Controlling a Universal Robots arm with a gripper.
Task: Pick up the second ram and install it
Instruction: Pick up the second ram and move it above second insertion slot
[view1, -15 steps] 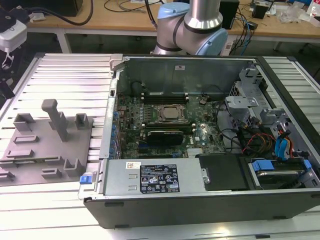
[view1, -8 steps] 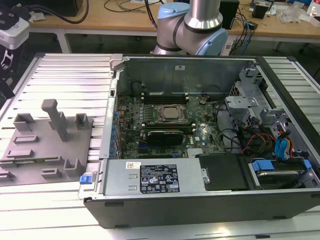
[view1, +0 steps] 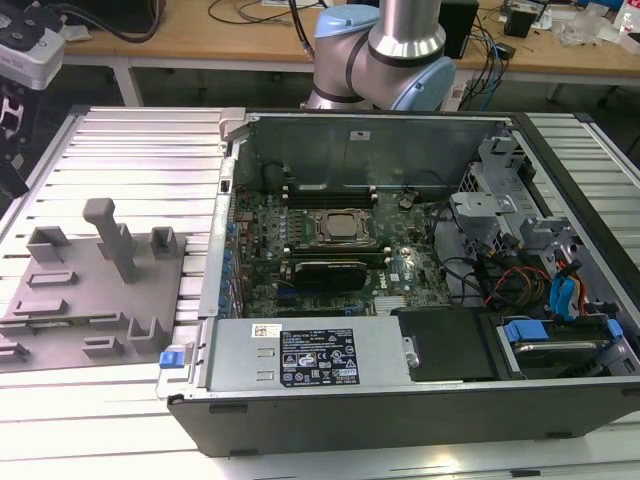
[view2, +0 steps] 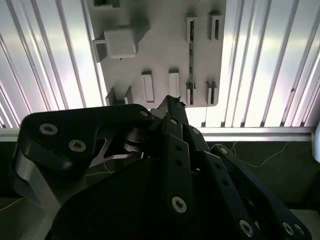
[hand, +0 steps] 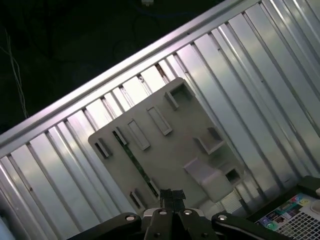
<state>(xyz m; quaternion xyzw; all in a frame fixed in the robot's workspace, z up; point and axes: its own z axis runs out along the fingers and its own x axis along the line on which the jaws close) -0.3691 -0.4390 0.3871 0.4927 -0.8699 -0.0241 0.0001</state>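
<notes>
The second ram is a thin green stick standing on edge between small slot blocks of the grey holder plate. In the first wrist view the ram runs along the plate near one edge. My gripper hangs well above the plate, fingers shut with nothing between them. The fingertips sit over the plate's edge, close to one end of the ram. The holder plate lies at the exterior view's left, beside the open computer case.
The case holds a motherboard with a metal-framed processor socket, memory slots behind it, cables and drive bays on the right, and a power supply in front. A tall grey post rises from the holder. Ribbed aluminium table surrounds everything.
</notes>
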